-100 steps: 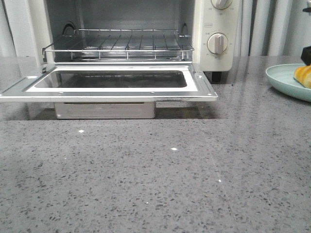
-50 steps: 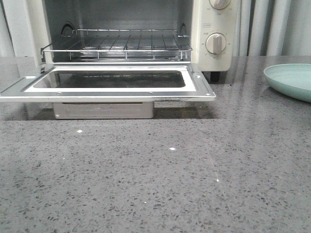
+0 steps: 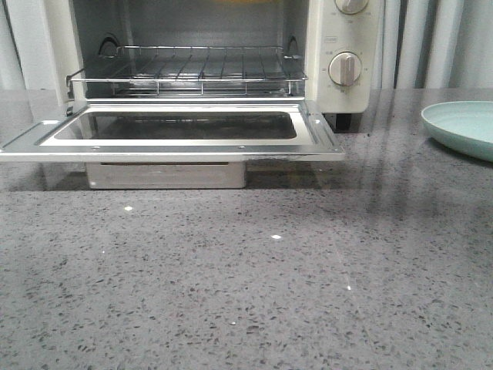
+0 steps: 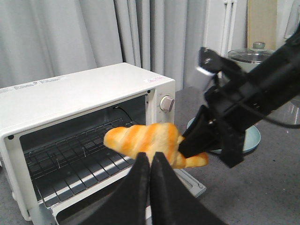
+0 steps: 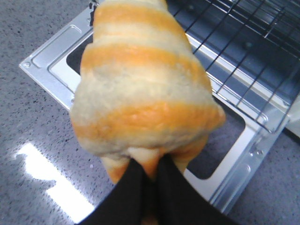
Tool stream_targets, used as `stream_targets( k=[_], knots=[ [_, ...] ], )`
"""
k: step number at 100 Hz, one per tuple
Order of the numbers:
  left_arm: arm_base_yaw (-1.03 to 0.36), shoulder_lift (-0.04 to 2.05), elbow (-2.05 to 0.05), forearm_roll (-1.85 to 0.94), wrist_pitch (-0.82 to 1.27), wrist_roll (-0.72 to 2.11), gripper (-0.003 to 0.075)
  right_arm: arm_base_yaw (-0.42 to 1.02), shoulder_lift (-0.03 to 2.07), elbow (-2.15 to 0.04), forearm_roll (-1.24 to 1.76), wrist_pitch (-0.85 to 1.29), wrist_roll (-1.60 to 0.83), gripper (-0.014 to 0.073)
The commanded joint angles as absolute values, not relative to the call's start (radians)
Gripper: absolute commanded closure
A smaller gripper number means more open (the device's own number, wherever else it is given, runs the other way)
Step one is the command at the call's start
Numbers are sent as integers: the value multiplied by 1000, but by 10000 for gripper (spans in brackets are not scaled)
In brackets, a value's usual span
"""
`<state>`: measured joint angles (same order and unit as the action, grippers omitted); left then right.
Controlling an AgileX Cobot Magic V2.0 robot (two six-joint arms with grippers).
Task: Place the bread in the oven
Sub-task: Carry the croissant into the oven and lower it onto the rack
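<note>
The bread (image 4: pixel 145 140) is a golden-orange croissant with cream stripes, held in the air in front of the open oven (image 4: pixel 70 93), above its dropped door. My right gripper (image 4: pixel 187 140) is shut on one end of it; in the right wrist view the bread (image 5: pixel 140 93) fills the frame above the shut gripper (image 5: pixel 149 168), with the door (image 5: pixel 243 154) and wire rack (image 5: pixel 243 28) beneath. My left gripper (image 4: pixel 150 159) is shut and empty, nearer than the bread. The front view shows the oven (image 3: pixel 347 38) open, its rack (image 3: pixel 192 73) bare, and neither gripper.
A pale green plate (image 3: pixel 462 127) lies empty on the grey speckled counter right of the oven; it also shows in the left wrist view (image 4: pixel 251 138). A pot with a glass lid (image 4: pixel 255 51) stands behind. The open door (image 3: pixel 323 142) juts out over the counter.
Earlier the bread and a black gripper tip showed at the plate on the right edge of the front view. Both have left that view and the plate is empty.
</note>
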<state>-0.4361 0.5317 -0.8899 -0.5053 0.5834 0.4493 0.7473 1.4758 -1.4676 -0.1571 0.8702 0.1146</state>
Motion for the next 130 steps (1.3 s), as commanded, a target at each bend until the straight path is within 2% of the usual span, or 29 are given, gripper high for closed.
stream_targets(
  k=[1, 40, 68, 92, 102, 109, 115, 121, 130],
  knots=[
    [-436, 536, -922, -526, 513, 442, 742, 746, 1534, -1592, -182, 842, 88, 661],
    [-436, 536, -922, -526, 545, 442, 742, 713, 1854, -1971, -284, 994, 88, 661],
    [-436, 536, -922, -526, 545, 442, 742, 713, 1891, -2002, -495, 910, 88, 661],
    [-436, 536, -922, -526, 545, 442, 742, 713, 1894, -2002, -506, 864, 88, 646],
    [-436, 536, -922, -526, 545, 442, 742, 713, 1896, -2002, -506, 864, 88, 534],
    [-436, 536, -922, -526, 545, 442, 742, 713, 1896, -2002, -506, 864, 88, 390],
    [-436, 536, -922, -526, 545, 442, 742, 713, 1896, -2002, -506, 864, 88, 234],
    [-436, 536, -922, -526, 546, 442, 742, 713, 1896, -2002, -506, 864, 88, 138],
    [-436, 536, -922, -526, 546, 442, 742, 713, 1896, -2002, -506, 868, 88, 72]
  ],
)
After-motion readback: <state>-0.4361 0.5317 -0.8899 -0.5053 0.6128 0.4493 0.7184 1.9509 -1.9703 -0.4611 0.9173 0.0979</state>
